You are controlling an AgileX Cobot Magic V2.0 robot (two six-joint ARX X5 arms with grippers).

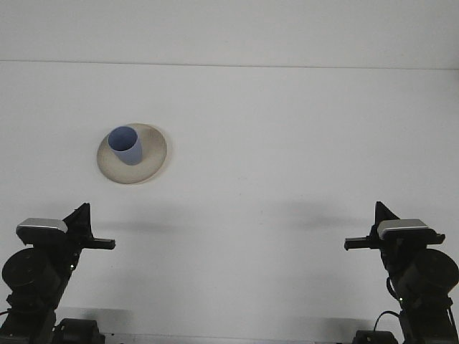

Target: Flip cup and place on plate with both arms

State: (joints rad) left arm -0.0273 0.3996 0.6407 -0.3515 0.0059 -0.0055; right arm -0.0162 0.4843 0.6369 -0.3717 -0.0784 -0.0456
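one cup [125, 145], one plate [149, 162], two arms, each ending in one gripper: that is the whole count on the white bench [287, 143].

the cup is blue and stands upright with its open mouth facing up, resting on the plate in the upper left of the frame. it sits on the plate's left half rather than dead centre, so more bare rim shows on the right side. the plate is round, beige and lies flat on the bench.

the left gripper [80, 214] is at the lower left of the frame, well below the plate and apart from it, touching nothing. its dark fingers come together into a single point aimed toward the top of the frame (no gap shows between them), and nothing is held. a grey block sits on the wrist just to the left of the fingers, and a thin dark bar sticks out to the right at their base.

the right gripper [381, 212] mirrors it at the lower right of the frame, well apart from cup and plate. its fingers are likewise closed into one point aimed upward, empty, with a grey block to their right and a thin bar sticking out to the left. both arms sit low, their black round joints at the bottom edge.
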